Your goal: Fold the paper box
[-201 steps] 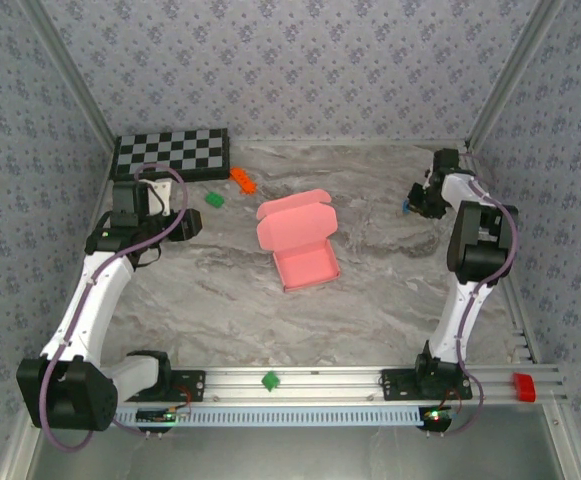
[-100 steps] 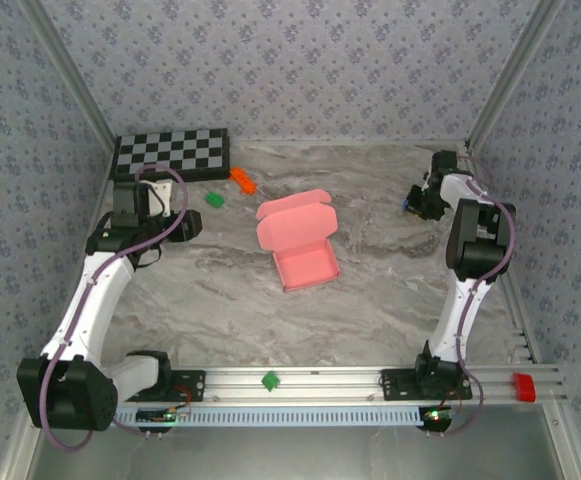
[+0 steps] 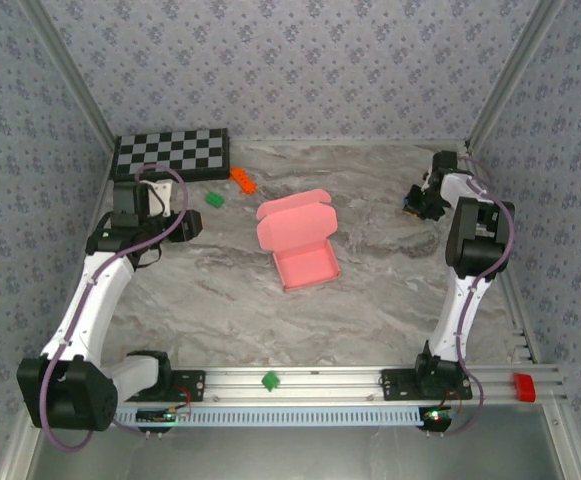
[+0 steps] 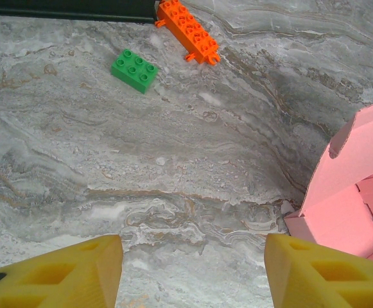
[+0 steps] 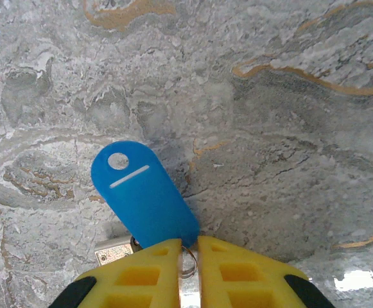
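Sitting near the middle of the table (image 3: pixel 390 300), the paper box (image 3: pixel 298 245) is lying with its long axis running far to near. Its lid is standing up at the far end and its open tray is facing up at the near end. The left gripper (image 4: pixel 191 269) is hovering to the box's left, fingers spread and nothing between them (its own camera is catching the box's left wall at the right edge). The right gripper (image 5: pixel 187 247), over by the right wall, is pinching the ring of a blue key tag (image 5: pixel 144 196), so I am judging the left arm the freer one for the next fold. Bare table is lying all round the box. An orange brick (image 3: pixel 242 180) and a green brick (image 3: pixel 214 199) are sitting off its far-left corner, apart from it.
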`<state>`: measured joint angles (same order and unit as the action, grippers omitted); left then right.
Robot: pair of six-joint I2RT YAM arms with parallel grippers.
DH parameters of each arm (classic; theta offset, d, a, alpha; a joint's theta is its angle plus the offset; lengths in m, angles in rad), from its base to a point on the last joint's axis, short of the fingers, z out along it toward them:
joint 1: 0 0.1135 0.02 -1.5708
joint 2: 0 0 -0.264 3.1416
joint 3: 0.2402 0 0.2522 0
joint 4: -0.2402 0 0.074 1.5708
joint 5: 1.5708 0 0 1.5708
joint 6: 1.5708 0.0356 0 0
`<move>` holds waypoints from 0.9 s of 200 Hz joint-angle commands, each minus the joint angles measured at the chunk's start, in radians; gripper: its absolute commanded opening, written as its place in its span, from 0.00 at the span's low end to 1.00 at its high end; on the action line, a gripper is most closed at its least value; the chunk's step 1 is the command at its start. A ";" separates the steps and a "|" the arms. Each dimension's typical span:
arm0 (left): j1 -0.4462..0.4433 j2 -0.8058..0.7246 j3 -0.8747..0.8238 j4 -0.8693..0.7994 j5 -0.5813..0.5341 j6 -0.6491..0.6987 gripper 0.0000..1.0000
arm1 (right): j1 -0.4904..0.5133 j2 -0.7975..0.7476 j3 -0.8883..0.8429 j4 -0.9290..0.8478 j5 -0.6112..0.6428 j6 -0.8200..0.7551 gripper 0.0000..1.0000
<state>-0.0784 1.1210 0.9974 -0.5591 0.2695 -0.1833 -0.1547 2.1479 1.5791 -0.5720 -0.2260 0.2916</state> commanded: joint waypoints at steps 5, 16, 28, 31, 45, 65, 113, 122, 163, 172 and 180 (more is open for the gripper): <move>0.007 -0.015 -0.004 -0.019 0.015 0.015 0.60 | -0.003 0.024 0.020 -0.025 -0.034 0.013 0.18; 0.007 -0.016 -0.005 -0.018 0.014 0.018 0.60 | -0.002 0.023 0.015 -0.025 -0.033 0.012 0.19; 0.007 -0.018 -0.003 -0.018 0.014 0.017 0.60 | -0.002 0.021 0.010 -0.025 -0.036 0.012 0.20; 0.008 -0.018 -0.003 -0.018 0.014 0.018 0.60 | -0.002 0.021 0.009 -0.024 -0.038 0.012 0.20; 0.007 -0.018 -0.003 -0.017 0.014 0.018 0.60 | -0.002 0.021 0.009 -0.025 -0.040 0.011 0.20; 0.007 -0.020 -0.004 -0.016 0.012 0.017 0.60 | -0.002 0.026 0.010 -0.025 -0.040 0.008 0.19; 0.009 -0.021 -0.005 -0.016 0.011 0.019 0.60 | -0.001 0.017 0.016 -0.025 -0.063 0.004 0.11; 0.006 -0.021 -0.005 -0.016 0.011 0.019 0.60 | -0.002 0.007 0.014 -0.025 -0.060 0.004 0.09; 0.008 -0.021 -0.006 -0.014 0.011 0.022 0.60 | -0.008 -0.048 -0.017 -0.025 -0.042 -0.002 0.03; 0.007 -0.020 -0.007 -0.015 0.011 0.021 0.60 | -0.008 -0.063 -0.030 -0.024 -0.039 -0.006 0.02; 0.008 -0.020 -0.005 -0.015 0.012 0.021 0.60 | -0.010 -0.078 -0.041 -0.024 -0.034 -0.009 0.01</move>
<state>-0.0784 1.1198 0.9974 -0.5587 0.2691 -0.1799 -0.1585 2.1410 1.5661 -0.5709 -0.2657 0.2977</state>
